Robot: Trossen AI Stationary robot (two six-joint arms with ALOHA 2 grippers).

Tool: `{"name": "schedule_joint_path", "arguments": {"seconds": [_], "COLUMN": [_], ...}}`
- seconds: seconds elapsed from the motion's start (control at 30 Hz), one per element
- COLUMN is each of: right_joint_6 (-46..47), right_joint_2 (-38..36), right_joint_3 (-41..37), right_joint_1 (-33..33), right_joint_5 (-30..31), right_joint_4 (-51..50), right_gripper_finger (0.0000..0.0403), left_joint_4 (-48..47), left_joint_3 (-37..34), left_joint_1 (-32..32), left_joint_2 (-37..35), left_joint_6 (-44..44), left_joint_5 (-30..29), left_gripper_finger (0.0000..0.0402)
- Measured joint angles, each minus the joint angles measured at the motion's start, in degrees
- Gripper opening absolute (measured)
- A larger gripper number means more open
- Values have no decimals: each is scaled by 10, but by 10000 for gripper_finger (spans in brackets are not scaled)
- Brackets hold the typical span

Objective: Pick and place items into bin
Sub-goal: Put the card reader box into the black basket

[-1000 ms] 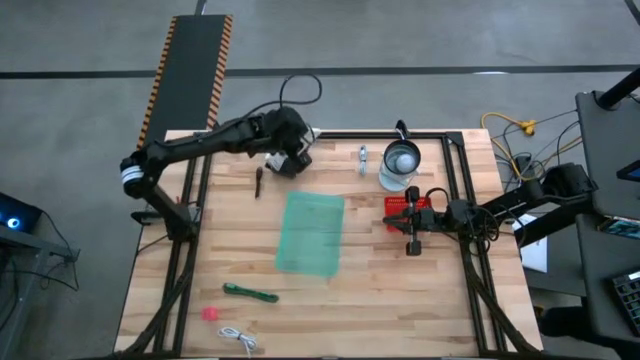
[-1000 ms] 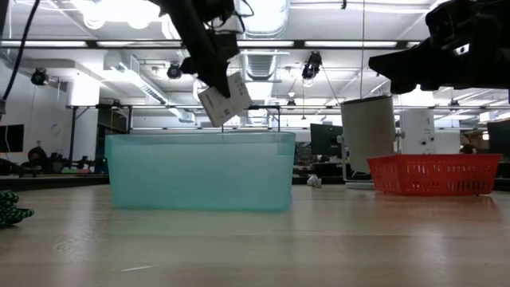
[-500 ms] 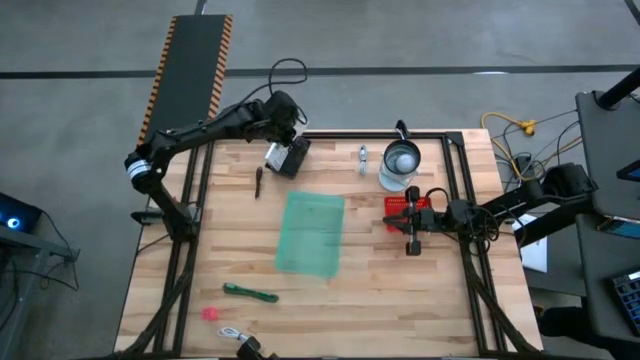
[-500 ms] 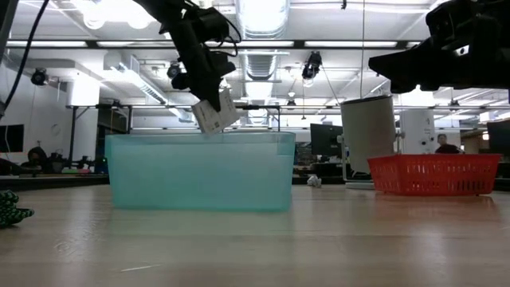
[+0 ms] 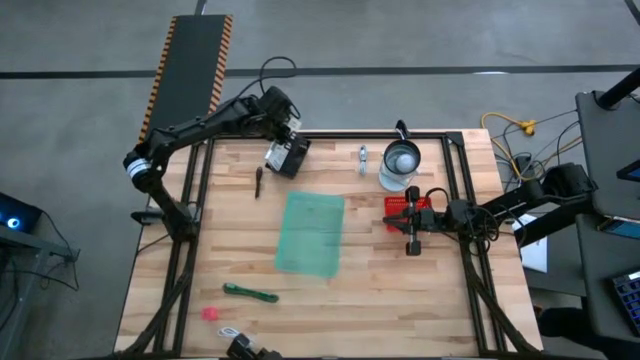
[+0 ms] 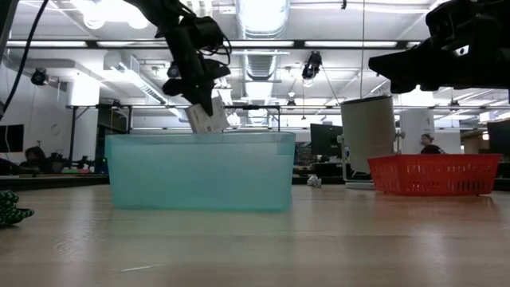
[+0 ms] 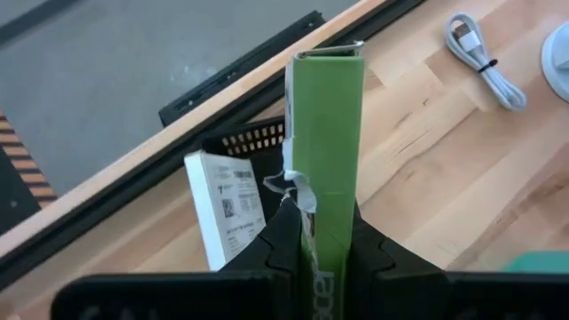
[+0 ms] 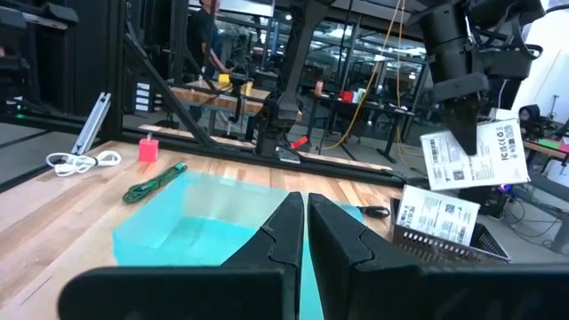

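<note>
A pale, striped wood grain is shown by the table point(image 5: 380, 290), which is framed in black. The bin point(image 5: 311, 233) is tinted translucent teal. A white packet with dark print point(image 8: 474, 151) and a green edge is seen beside a second white printed packet point(image 7: 224, 206) in a black mesh tray point(image 7: 258, 140). The basket point(image 6: 434, 174) is coloured red, the stick point(image 5: 250, 293) green, the cube point(image 8: 148, 148) pink, the cable point(image 7: 484, 60) white.

Ceiling strip lights point(image 6: 263, 12) blaze white along the top of the low view, blown out to glare, leaving the arms above as dark silhouettes. From overhead the wooden table point(image 5: 330, 270) is evenly lit, with soft shadows. The left wrist view is sharp up close. The right wrist view's background is dimmer and cluttered.
</note>
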Motion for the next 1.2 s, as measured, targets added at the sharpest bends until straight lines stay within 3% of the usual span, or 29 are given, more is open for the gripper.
{"name": "schedule_joint_path", "arguments": {"seconds": [0.6,0.8,1.2], "right_joint_6": [3,2,1], "right_joint_2": [0,0,0], "right_joint_3": [0,0,0], "right_joint_1": [0,0,0], "right_joint_5": [0,0,0], "right_joint_4": [-2,-2,-5], "right_gripper_finger": [8,8,8], "left_joint_4": [-46,-46,-51], "left_joint_3": [-5,-4,12], "left_joint_1": [0,9,37], "left_joint_2": [4,36,76], "left_joint_6": [-29,-40,-25], "left_joint_5": [19,63,78], "left_gripper_finger": [19,19,19]}}
